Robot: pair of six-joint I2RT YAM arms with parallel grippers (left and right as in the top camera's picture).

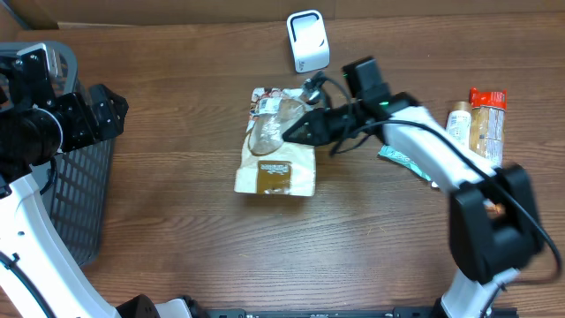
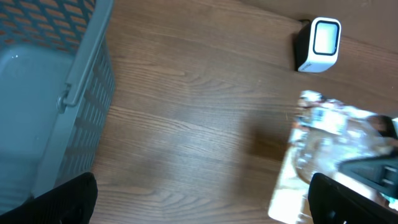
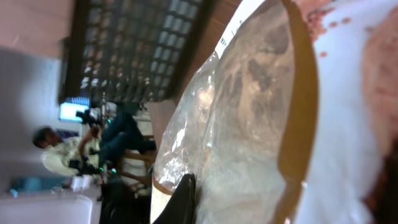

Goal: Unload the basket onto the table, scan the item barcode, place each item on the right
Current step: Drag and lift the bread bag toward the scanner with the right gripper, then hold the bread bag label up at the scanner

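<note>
The item is a snack bag [image 1: 275, 155] with a clear window and a tan and white lower part, held up above the middle of the wooden table. My right gripper [image 1: 288, 132] is shut on the bag's upper part; in the right wrist view one dark finger [image 3: 183, 199] presses against the crinkled clear plastic [image 3: 249, 112]. No barcode shows in any view. The white scanner [image 1: 307, 40] stands upright behind the bag, seen also in the left wrist view [image 2: 318, 45]. My left gripper [image 2: 202, 208] hangs open over bare wood, left of the bag [image 2: 336, 149] and next to the basket.
A grey mesh basket [image 1: 75, 194] fills the left edge, with its rim [image 2: 81, 81] close to my left gripper. Several packaged goods [image 1: 481, 119] stand at the right edge, and a teal packet [image 1: 402, 159] lies under my right arm.
</note>
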